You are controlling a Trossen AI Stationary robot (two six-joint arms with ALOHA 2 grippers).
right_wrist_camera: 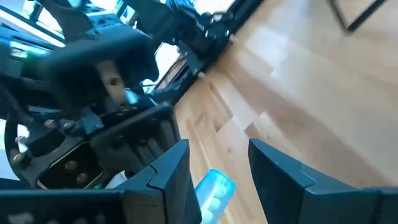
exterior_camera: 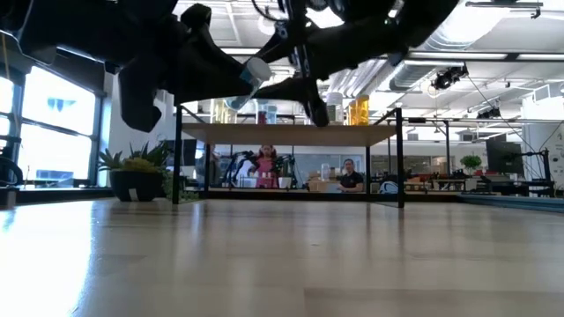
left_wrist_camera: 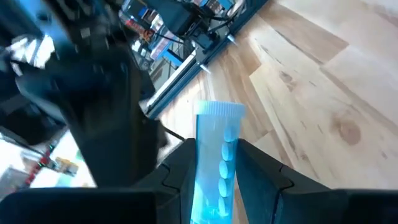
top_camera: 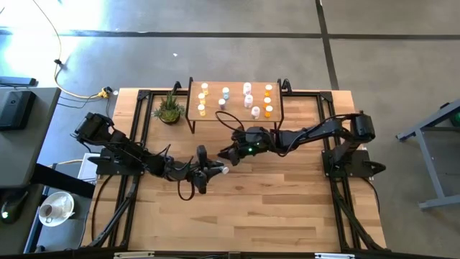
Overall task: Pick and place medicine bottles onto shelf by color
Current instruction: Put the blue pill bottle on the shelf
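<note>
A large open workspace with ceiling lights and distant benches is showing behind the desk, a light plank surface carrying a potted plant and the shelf at its far edge. Roughly a dozen medicine bottles are standing on the shelf top in loose columns. Above mid-desk, the left gripper is clamping a blue bottle by its body, with the white cap pointing outward toward the right gripper. The right jaws are standing apart near that same bottle and are not gripping it, so the moment is reading as a mid-air handover between the arms. The main risk is a drop: if the left jaws are releasing before the right jaws are closing firmly, the bottle is likely to fall to the desk and roll. A second risk is a poor grip, since the right jaws appear to be approaching the bottle near the capped end, where a smooth cylinder could be slipping or tilting. A third is collision, because the two grippers are working very close together. Later, placing among closely spaced bottles could be toppling neighbours or landing the blue bottle in the wrong colour group.
</note>
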